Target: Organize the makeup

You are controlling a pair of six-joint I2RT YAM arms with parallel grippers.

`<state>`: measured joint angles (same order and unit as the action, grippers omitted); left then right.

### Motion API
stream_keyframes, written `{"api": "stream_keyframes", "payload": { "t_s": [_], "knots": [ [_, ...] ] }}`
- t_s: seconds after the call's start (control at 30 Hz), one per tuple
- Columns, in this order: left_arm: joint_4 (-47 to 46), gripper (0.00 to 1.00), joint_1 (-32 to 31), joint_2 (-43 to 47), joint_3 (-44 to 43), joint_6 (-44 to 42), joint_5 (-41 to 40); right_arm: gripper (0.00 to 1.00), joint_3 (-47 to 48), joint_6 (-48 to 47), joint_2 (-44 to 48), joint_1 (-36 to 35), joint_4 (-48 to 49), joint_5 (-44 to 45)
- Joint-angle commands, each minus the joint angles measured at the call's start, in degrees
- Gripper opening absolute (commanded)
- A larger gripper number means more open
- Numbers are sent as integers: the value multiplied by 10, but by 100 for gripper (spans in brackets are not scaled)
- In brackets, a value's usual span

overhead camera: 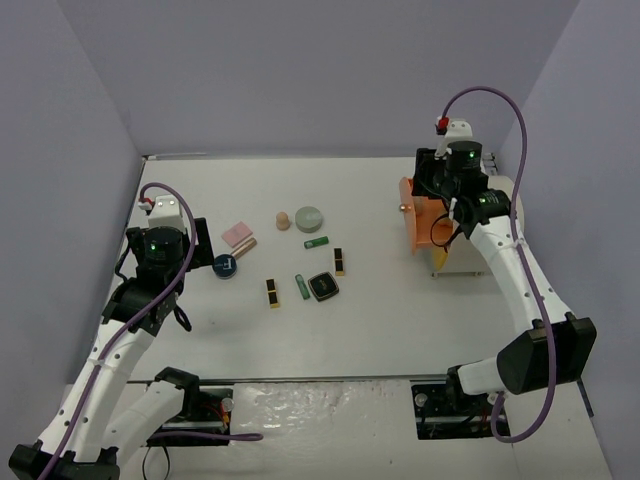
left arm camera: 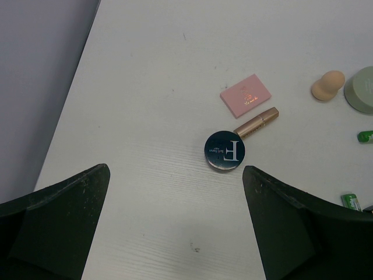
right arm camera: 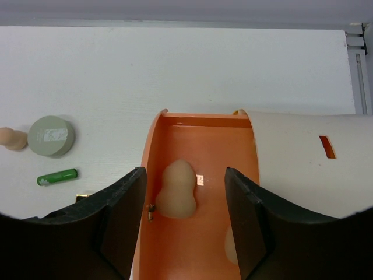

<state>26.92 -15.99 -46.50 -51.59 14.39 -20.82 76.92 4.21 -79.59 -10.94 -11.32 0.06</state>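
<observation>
A white table (overhead camera: 400,320) lies under lavender walls. My right pincer (right arm camera: 185,178) hangs over the open orange drawer (right arm camera: 198,121) of the cream drum (right arm camera: 297,157), jaws parted and gripping nothing. A peach sponge (right arm camera: 175,189) lies on the drawer floor below. My left pincer (left arm camera: 175,172) is spread wide and empty above the blue compact (left arm camera: 224,151). Its lid bears a large white "F", with small print beside it that I cannot read. Just beside it lie a rose tube (left arm camera: 256,121) and the pink palette (left arm camera: 246,95), whose gold lettering is too small to make out.
</observation>
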Motion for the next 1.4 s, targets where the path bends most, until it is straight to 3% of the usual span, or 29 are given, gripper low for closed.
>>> {"api": "stream_keyframes", "payload": {
  "t_s": [0.0, 0.3, 0.53, 0.8, 1.17, 1.23, 1.37],
  "knots": [
    [-25, 97, 3, -4, -13, 9, -4, 57, 68, -5, -8, -44, 39, -29],
    [-23, 97, 4, -3, -13, 10, -5, 81, 135, 24, -115, -173, 77, -11],
    [-24, 97, 4, -1, -14, 10, -4, 86, 180, 46, -241, -252, 130, 22],
    [-24, 97, 5, -2, -13, 11, 0, 86, 286, 30, -406, -306, 163, 24],
    [-25, 97, 6, -2, -14, 12, 4, 77, 345, 19, -546, -317, 219, 40],
    [-25, 97, 6, -2, -14, 12, 5, 72, 345, 19, -554, -318, 226, 32],
    [-26, 97, 6, -3, -14, 13, 6, 50, 335, 8, -570, -318, 248, 19]
  ]
}}
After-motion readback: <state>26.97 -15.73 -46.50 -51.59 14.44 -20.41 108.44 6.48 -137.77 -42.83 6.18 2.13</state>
